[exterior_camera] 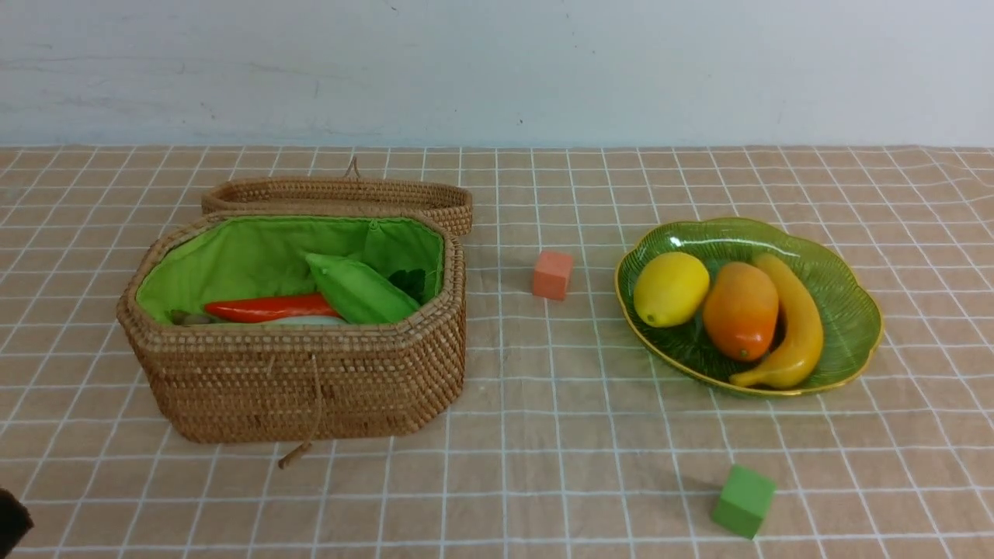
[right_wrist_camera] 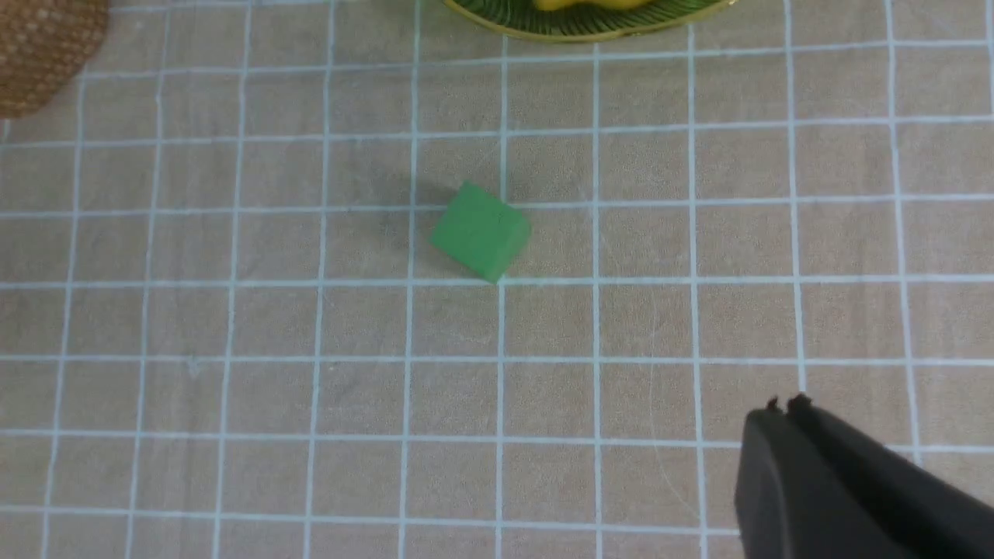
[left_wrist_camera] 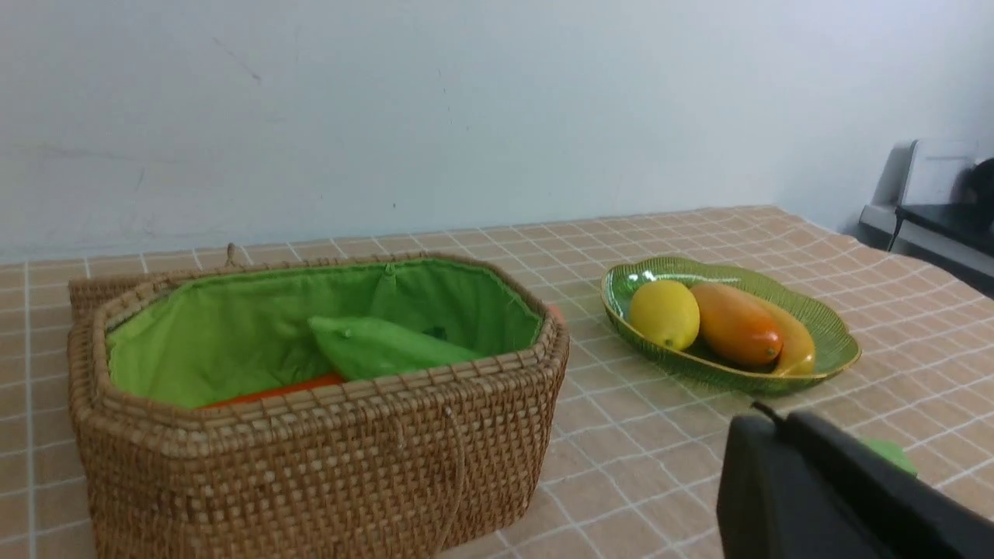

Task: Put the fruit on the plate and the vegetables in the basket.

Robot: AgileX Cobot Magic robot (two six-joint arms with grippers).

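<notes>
On plate (exterior_camera: 846, 310): fruit (exterior_camera: 740, 310), well apart frm claws | L claw (left_wrist_camera: 776, 423) & R claw (right_wrist_camera: 780, 407) closed, empty

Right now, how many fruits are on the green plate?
3. The lemon sits on the plate's left side, the mango in the middle and the banana on the right. None seems hidden.

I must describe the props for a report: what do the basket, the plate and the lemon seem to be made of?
Basket: woven wicker, matte tan, with visible coils; green fabric lining. Plate: probably glass, translucent green, ribbed, glossy, thin gold rim. Lemon: likely plastic, smooth yellow with a shine.
</notes>
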